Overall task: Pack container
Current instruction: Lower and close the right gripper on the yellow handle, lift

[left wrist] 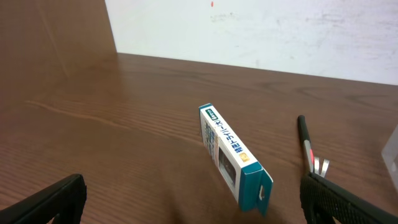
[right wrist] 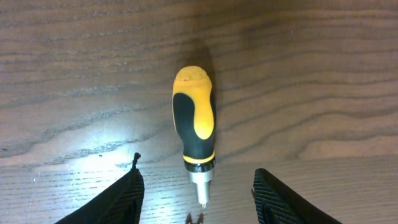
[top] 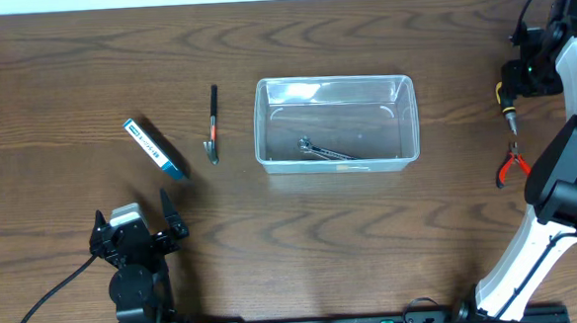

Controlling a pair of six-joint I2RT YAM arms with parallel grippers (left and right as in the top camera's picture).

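1. We see the container (top: 336, 121) standing on the surface (top: 56, 75) a little right of centre. It is clear, rimmed and open-topped.
2. A small metal tool (top: 323, 152) lies inside it, near the wall closest to the arms.
3. Left of the container lies a thin black-handled tool (top: 213, 121) with a metal end.
4. Further left lies a blue-and-white box (left wrist: 235, 157). Its white face carries a line of dark print and a small yellow patch. We cannot read the characters.
5. The left pincer (top: 135, 221) is raised near the front edge, short of the box. Its fingers are spread wide and nothing is between them.
6. A screwdriver (right wrist: 194, 124) with a yellow-and-black handle lies flat on the surface at the far right. We see no brand on it.
7. The right pincer (right wrist: 199, 199) is above the screwdriver's handle, released. One finger (right wrist: 118, 199) is on each side, both clear of the tool.
8. Red-handled pliers (top: 511, 163) lie just beside the screwdriver, partly hidden by the right arm.
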